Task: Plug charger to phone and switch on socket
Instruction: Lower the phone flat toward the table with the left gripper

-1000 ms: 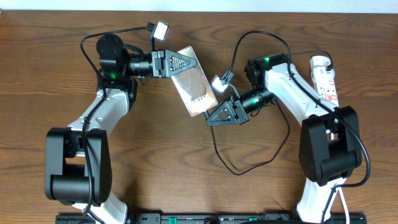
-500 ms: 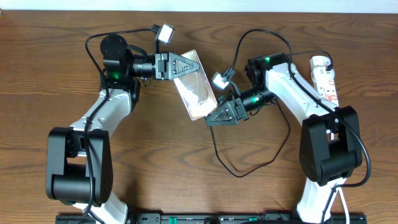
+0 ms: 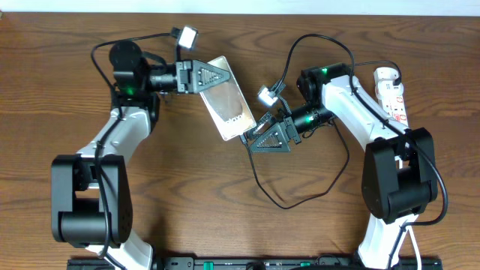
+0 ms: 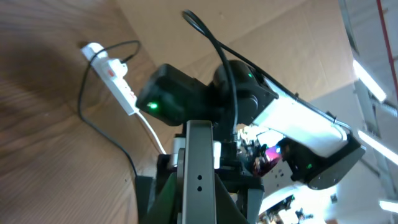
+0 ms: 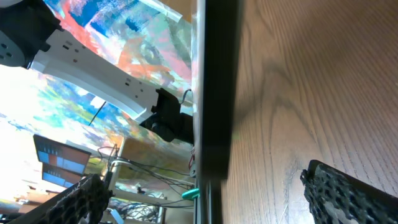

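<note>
My left fingers [image 3: 208,75] pinch the far end of the phone [image 3: 229,109], holding it tilted over the tabletop [image 3: 187,195]. My right fingers [image 3: 271,139] stand spread wide at its near end. From there the charger [image 3: 286,207] loops across the wood. The socket [image 3: 391,94] lies well apart, along the right edge.

Phone [image 3: 229,101] was carried slightly leftward, gripped by left end effector [image 3: 223,75]; left arm was moved slightly outward. Right end effector [image 3: 253,139] was opened wide from nearly closed, at phone's lower end.
</note>
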Action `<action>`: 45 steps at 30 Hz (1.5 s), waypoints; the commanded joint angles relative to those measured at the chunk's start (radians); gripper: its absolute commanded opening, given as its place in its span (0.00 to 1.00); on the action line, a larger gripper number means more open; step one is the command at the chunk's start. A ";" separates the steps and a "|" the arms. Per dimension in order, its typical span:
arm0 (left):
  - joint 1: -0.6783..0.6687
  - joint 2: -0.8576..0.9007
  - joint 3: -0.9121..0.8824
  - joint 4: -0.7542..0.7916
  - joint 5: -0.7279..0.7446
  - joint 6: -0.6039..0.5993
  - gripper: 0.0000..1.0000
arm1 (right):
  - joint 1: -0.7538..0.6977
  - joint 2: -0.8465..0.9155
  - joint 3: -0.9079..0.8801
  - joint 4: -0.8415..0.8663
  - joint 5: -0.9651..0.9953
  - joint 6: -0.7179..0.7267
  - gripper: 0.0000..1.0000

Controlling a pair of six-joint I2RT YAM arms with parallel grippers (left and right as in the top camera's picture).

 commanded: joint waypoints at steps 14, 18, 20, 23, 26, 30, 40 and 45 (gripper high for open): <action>0.220 -0.001 -0.030 -0.501 -0.080 0.325 0.07 | -0.078 0.003 0.012 0.000 -0.006 -0.008 0.99; 0.235 -0.001 -0.048 -0.751 -0.201 0.496 0.07 | -0.093 0.003 0.012 0.000 -0.006 -0.008 0.99; 0.235 -0.001 -0.049 -0.903 -0.314 0.575 0.07 | -0.098 0.003 0.012 0.000 -0.005 -0.008 0.99; 0.231 -0.001 -0.049 -1.107 -0.484 0.632 0.07 | -0.100 0.003 0.012 -0.001 0.013 -0.007 0.99; 0.231 -0.001 -0.049 -1.210 -0.537 0.678 0.07 | -0.100 0.003 0.012 0.000 0.027 -0.008 0.99; 0.231 -0.001 -0.057 -1.294 -0.610 0.732 0.07 | -0.100 0.003 0.012 0.001 0.028 -0.008 0.99; 0.231 -0.001 -0.169 -1.336 -0.741 0.716 0.07 | -0.099 0.003 0.012 0.000 0.028 -0.008 0.99; 0.231 -0.001 -0.206 -1.355 -0.748 0.708 0.07 | -0.097 0.003 0.012 0.000 0.029 -0.008 0.99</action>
